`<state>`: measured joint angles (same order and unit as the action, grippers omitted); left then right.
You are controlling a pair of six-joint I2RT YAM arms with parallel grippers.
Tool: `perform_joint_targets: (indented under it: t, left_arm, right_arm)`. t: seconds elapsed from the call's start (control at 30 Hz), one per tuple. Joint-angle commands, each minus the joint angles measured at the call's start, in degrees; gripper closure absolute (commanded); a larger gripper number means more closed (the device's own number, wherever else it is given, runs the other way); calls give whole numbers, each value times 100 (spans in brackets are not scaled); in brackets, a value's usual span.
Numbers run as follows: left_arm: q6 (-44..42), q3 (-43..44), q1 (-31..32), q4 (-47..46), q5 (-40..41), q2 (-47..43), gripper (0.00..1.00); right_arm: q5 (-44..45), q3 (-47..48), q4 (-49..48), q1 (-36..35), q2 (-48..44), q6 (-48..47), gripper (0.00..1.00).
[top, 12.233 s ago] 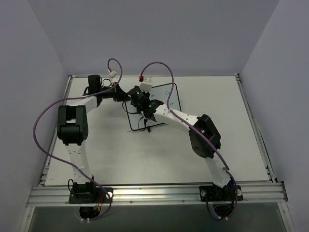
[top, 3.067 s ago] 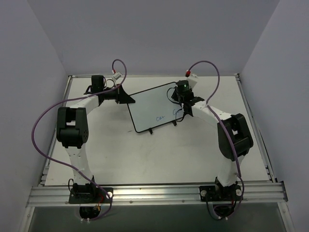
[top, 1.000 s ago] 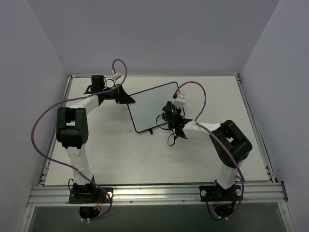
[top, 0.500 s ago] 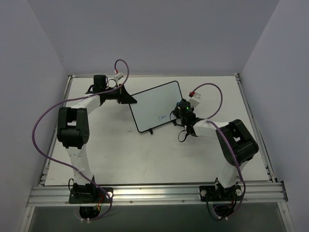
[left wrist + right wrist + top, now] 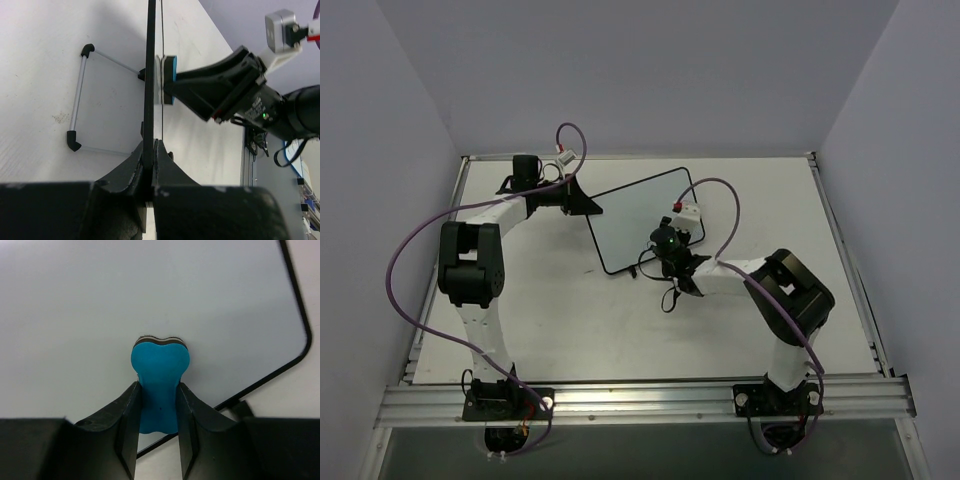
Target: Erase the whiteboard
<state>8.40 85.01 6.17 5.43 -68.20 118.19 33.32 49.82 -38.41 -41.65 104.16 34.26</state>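
Observation:
The whiteboard (image 5: 630, 225), white with a thin black frame, stands tilted at the table's back middle. My left gripper (image 5: 582, 203) is shut on its left edge; in the left wrist view the frame (image 5: 149, 75) runs edge-on between the jaws. My right gripper (image 5: 658, 256) is shut on the blue bone-shaped eraser (image 5: 159, 382) and presses it against the board's face (image 5: 125, 295) near the lower right corner. The eraser also shows in the left wrist view (image 5: 168, 79). No writing shows on the board's uncovered part.
The board's wire stand with black feet (image 5: 78, 95) rests on the white table behind it. Grey walls close in the table on three sides. A metal rail (image 5: 640, 398) runs along the near edge with both arm bases.
My right gripper has swept the eraser left over the board's lower right part. The blue writing seen half a second ago no longer shows. The left arm still holds the board.

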Motion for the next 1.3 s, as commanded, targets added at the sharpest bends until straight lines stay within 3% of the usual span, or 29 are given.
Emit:
perform_joint_targets:
  t: [0.0,0.27,0.63,0.93,1.27]
  left_arm:
    - [-999,86,209,2,-61,-112,98]
    - [-1095,103,253,125,-18,-112,98]
    - [-1122,112,270,142,-35,-95,98]
    - [-1288,226,244,466,0,-7,98]
    - [-1464,253,200,608,88,-86,98]
  right_arm:
    - [-450,264,194,-607,605,177,100]
    - [-406,862,308,-1082,825,-121,100]
    - [-458,134,510,113,536,-218,100]
    - [175,-754,370,201,430,616,100]
    - [227,-519,658,192,685,819,100]
